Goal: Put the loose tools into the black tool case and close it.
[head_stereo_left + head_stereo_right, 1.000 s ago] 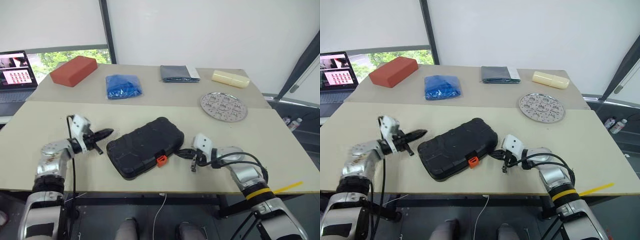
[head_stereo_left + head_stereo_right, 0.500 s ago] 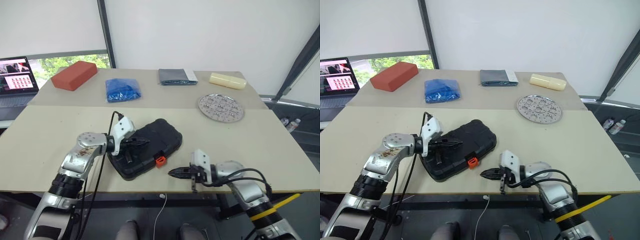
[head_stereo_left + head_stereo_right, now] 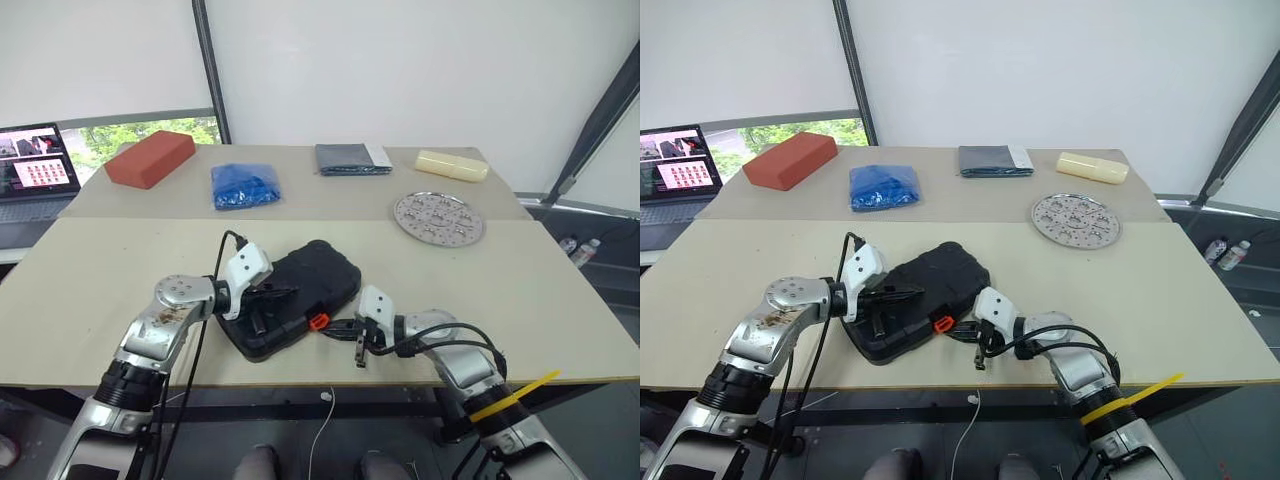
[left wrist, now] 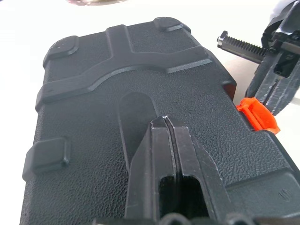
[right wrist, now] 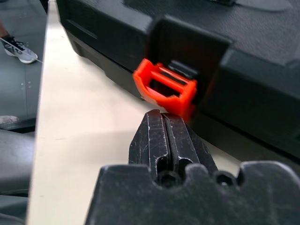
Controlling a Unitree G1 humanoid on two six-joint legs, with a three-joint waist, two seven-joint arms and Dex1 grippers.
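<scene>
Nearest, right gripper [image 3: 962,333]: fingers pressed together with nothing between them, tips pointing at the orange latch [image 5: 165,89] from just in front of it (in the right wrist view the tips reach the latch's lower edge, so at or touching it).
Orange latch: on the front edge of the black tool case [image 3: 300,291], its tab standing out from the recess rather than lying flush.
Black tool case: lid down, lying at a slant near the front edge of the front table [image 3: 90,270], between the two grippers.
Left gripper [image 3: 286,292]: fingers [image 4: 161,140] closed flat against each other and empty, lying over the case lid near its left end; whether the tips press on the lid I cannot tell.
Lid surface: pebbled black plastic with raised ribs and small raised pads at the corners (clear in the left wrist view).
Round metal plate [image 3: 438,218]: beyond the case and to the right, near the seam where the two tables meet.
Blue bag [image 3: 244,185]: on the far table, left of centre.
Grey folded cloth [image 3: 349,159]: on the far table, about the middle.
Cream block [image 3: 451,165]: right of the cloth.
Red-brown brick [image 3: 150,158]: far left of that table.
Laptop [image 3: 33,176]: open, past the table's left end.
</scene>
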